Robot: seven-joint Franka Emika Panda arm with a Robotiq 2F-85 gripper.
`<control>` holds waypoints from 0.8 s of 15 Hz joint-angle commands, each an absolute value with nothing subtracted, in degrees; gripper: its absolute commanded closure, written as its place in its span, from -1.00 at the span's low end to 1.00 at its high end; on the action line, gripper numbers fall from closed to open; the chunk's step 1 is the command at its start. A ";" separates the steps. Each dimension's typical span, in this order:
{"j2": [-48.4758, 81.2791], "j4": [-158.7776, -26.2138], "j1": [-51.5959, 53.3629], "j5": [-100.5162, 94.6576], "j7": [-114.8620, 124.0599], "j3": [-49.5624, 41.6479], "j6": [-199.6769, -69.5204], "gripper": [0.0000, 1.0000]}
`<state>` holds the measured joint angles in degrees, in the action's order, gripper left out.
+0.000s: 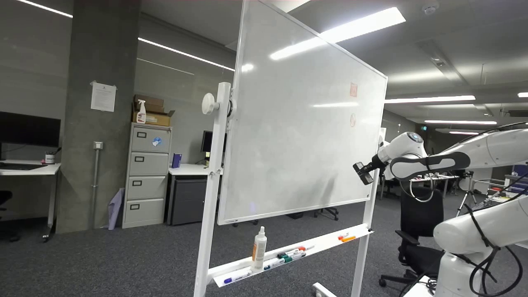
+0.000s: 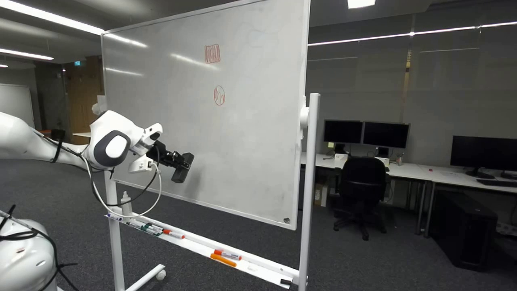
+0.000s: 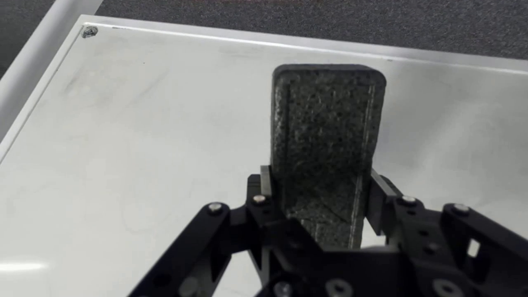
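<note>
"one thing in the claw (image 3: 321,183)?"
"yep, dark block (image 3: 330,115), pinched along two opposite sides."
"where's it at?"
"in front of the whiteboard (image 2: 258,161), lower part, tilted in both exterior views; looks off the surface."
"marks?"
"red scribbled square (image 2: 212,53) and oval (image 2: 219,95), higher up. small dark scribble (image 3: 89,31) in a bottom corner."
"below?"
"tray (image 2: 194,244) with several markers (image 2: 173,234), plus white bottle (image 1: 259,249) standing near one end."

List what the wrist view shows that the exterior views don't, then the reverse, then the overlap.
Wrist only: speckled grain on the dark block, fingers against both its sides.
Exterior views only, in both: drawn red square, drawn red circle, white bottle on the tray.
Shared: gripper closed on the block, in front of the whiteboard.
</note>
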<state>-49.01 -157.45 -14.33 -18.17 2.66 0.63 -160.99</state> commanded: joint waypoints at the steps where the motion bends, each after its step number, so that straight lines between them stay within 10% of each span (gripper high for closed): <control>1: -46.69 -151.51 -17.54 -17.58 1.42 0.44 -164.95 0.40; 12: -36.72 -134.68 -11.50 -14.83 -6.75 -7.10 -170.63 0.40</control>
<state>-40.24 -139.73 -15.15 -17.10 -2.67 -4.13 -169.02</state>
